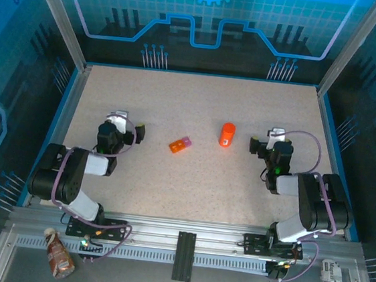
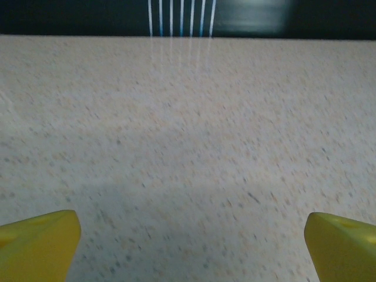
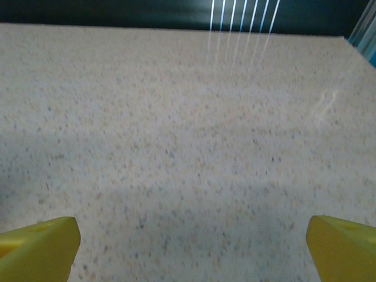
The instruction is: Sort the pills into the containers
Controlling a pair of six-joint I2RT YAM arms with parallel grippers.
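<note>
Between both arms, pill box nearer left pincer [image 1: 128, 125]

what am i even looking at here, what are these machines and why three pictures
These are two robot arms bolted at the near edge of a speckled table. The top picture looks down from above and behind them. The other two come from cameras on each wrist; the yellow tips at the bottom corners are the fingers.

The left pincer and the right pincer stand wide open over bare table, holding nothing.

Between the arms lies a small flat pill box, orange with a pink end, and to its right stands an upright orange bottle. Nothing is being touched.
</note>
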